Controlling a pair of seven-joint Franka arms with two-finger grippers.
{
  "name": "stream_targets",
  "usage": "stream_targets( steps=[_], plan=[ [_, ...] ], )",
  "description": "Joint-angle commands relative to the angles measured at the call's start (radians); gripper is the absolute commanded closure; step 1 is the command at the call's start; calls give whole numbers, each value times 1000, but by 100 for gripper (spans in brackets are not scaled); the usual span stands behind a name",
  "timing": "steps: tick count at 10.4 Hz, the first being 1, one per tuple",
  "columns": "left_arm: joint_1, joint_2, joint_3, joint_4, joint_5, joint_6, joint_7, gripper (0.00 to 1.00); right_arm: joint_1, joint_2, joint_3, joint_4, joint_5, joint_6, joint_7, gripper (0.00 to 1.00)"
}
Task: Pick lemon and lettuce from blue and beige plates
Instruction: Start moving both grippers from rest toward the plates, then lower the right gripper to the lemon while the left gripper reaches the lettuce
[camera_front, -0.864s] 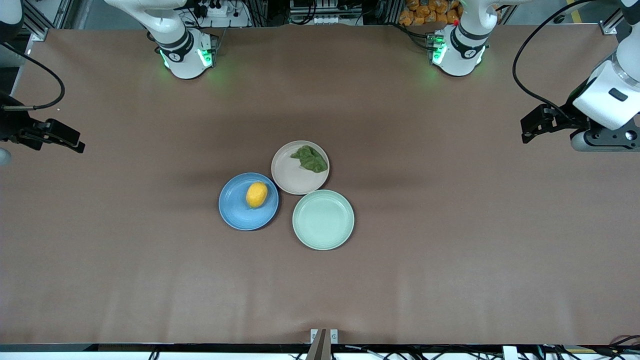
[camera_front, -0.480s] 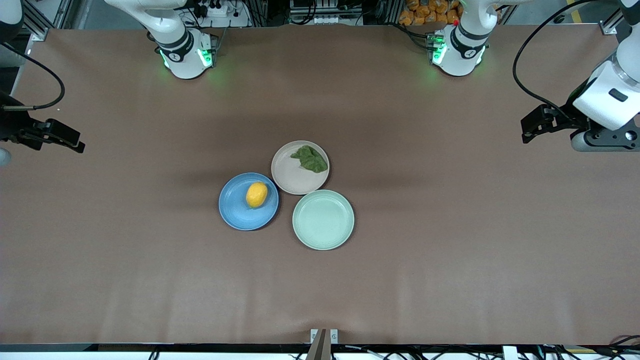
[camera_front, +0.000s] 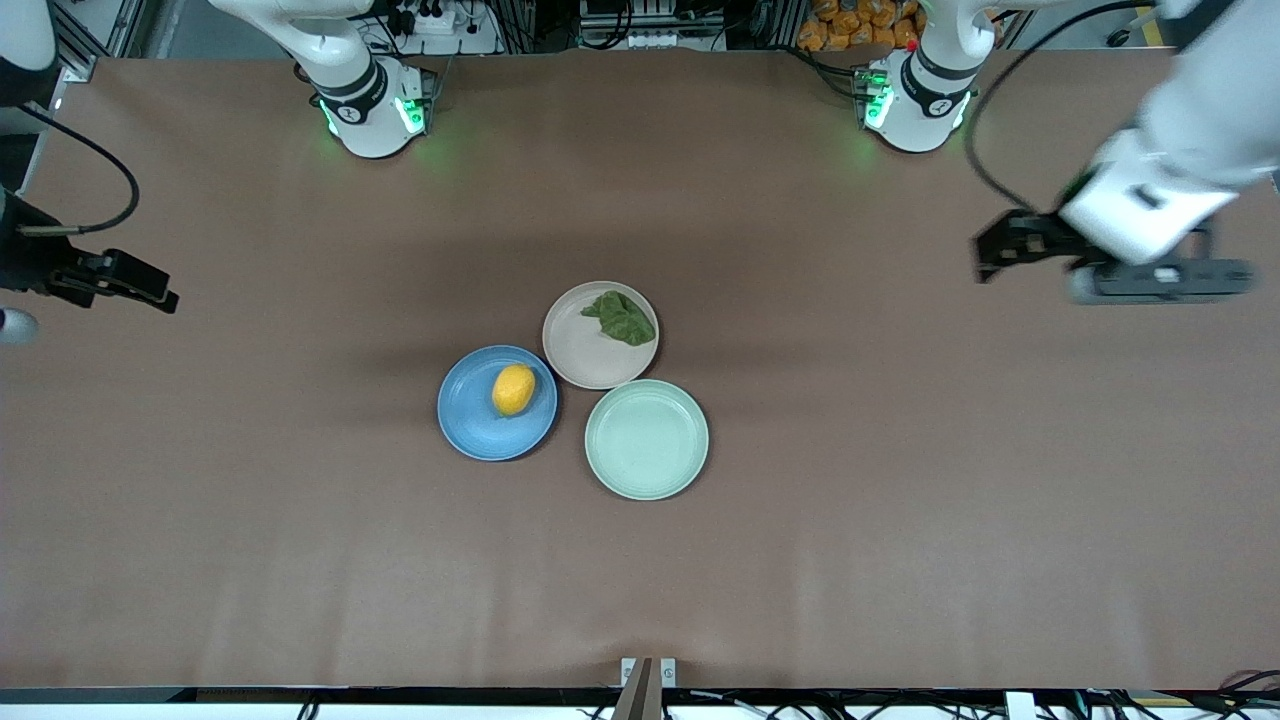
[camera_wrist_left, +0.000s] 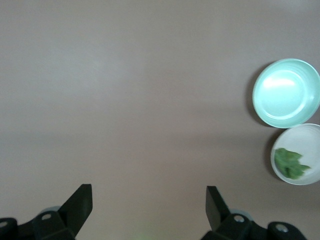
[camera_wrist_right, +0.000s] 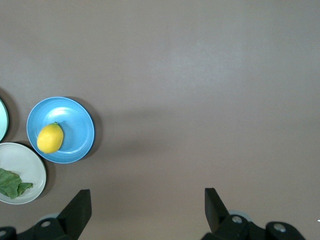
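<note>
The yellow lemon (camera_front: 513, 389) lies on the blue plate (camera_front: 468, 422). Touching that plate, the beige plate (camera_front: 578, 352) holds the dark green lettuce (camera_front: 620, 317) near its rim. My left gripper (camera_front: 988, 258) hangs open and empty over bare table toward the left arm's end. My right gripper (camera_front: 160, 296) hangs open and empty over the table's edge at the right arm's end. The left wrist view shows its gripper (camera_wrist_left: 148, 195), the lettuce (camera_wrist_left: 291, 163) and the beige plate (camera_wrist_left: 306, 139). The right wrist view shows its gripper (camera_wrist_right: 146, 197), the lemon (camera_wrist_right: 50, 138) and the blue plate (camera_wrist_right: 76, 124).
An empty mint-green plate (camera_front: 646, 439) touches the beige plate, nearer to the front camera. The brown tabletop (camera_front: 900, 480) spreads wide around the three plates. Both arm bases (camera_front: 372, 110) stand along the table's edge farthest from the front camera.
The left arm has swung its gripper inward toward the plates. The right gripper has shifted only slightly. Plates, lemon and lettuce have not moved.
</note>
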Motion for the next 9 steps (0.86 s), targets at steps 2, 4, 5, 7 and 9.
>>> stream_targets(
  steps=[2, 4, 5, 7, 9],
  plan=[
    [-115, 93, -35, 25, -15, 83, -190, 0, 18, 36, 13, -1, 25, 20, 3, 0],
    [-196, 158, -35, 25, -16, 155, -306, 0, 24, 102, 13, -3, 77, 38, 2, 0],
    [-229, 193, -35, 24, -38, 214, -398, 0, 41, 114, 13, -15, 81, 41, 5, 0],
    [-323, 285, -35, 21, -72, 345, -517, 0, 90, 139, 13, -62, 94, 128, 70, 0],
    [-376, 365, -37, 13, -73, 474, -603, 0, 168, 145, 11, -110, 93, 191, 243, 0]
  ],
)
